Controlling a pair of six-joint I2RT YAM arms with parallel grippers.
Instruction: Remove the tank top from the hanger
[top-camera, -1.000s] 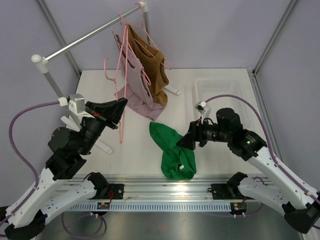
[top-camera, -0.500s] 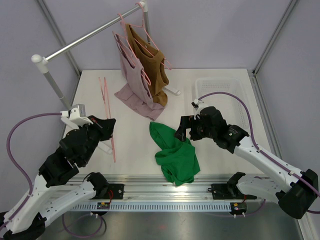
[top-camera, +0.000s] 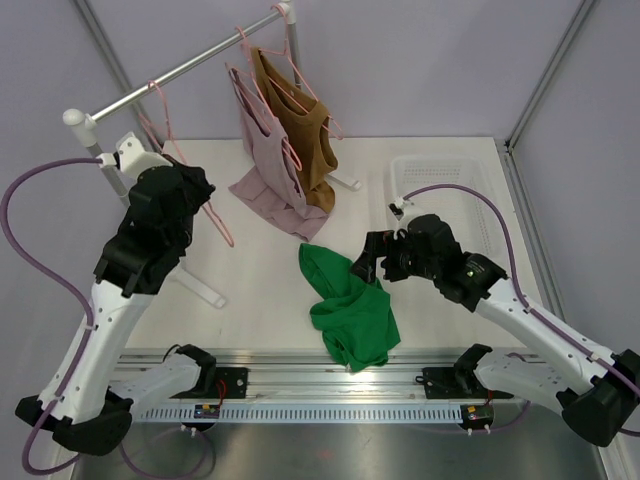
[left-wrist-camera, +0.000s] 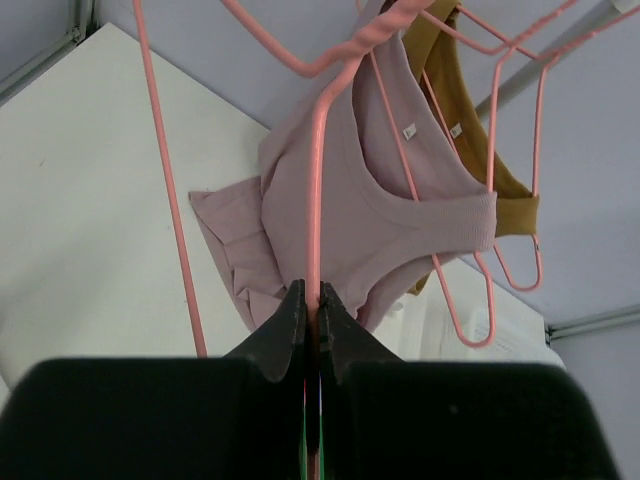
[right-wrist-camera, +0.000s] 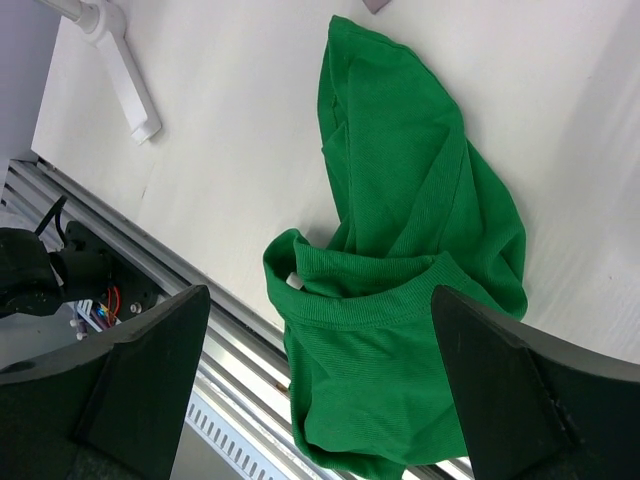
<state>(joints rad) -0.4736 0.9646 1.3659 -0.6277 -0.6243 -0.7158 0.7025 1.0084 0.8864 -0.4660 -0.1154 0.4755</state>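
Left tool (left-wrist-camera: 311, 295) clamps the pink hanger (left-wrist-camera: 315, 180), its hook by the rail (top-camera: 200, 58). Right tool (right-wrist-camera: 320, 295) gapes over the green tank top (right-wrist-camera: 400, 220).

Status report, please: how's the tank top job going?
Left gripper shut on bare pink hanger. Right gripper open over green tank top, lying on table. Nothing blocking.

- Pink hanger (left-wrist-camera: 314, 180): hook cut off by the upper edge of the left wrist view; lower wire hidden between the closed fingers of the left gripper (left-wrist-camera: 311, 300).
- Green tank top (right-wrist-camera: 400, 250): hem cut off by the lower edge of the right wrist view.
- Right gripper (right-wrist-camera: 320, 300): fingers (right-wrist-camera: 130, 380) blurred, bases out of frame.
- Brown tank top (top-camera: 310, 140): partly hidden behind the mauve tank top (top-camera: 265, 170).
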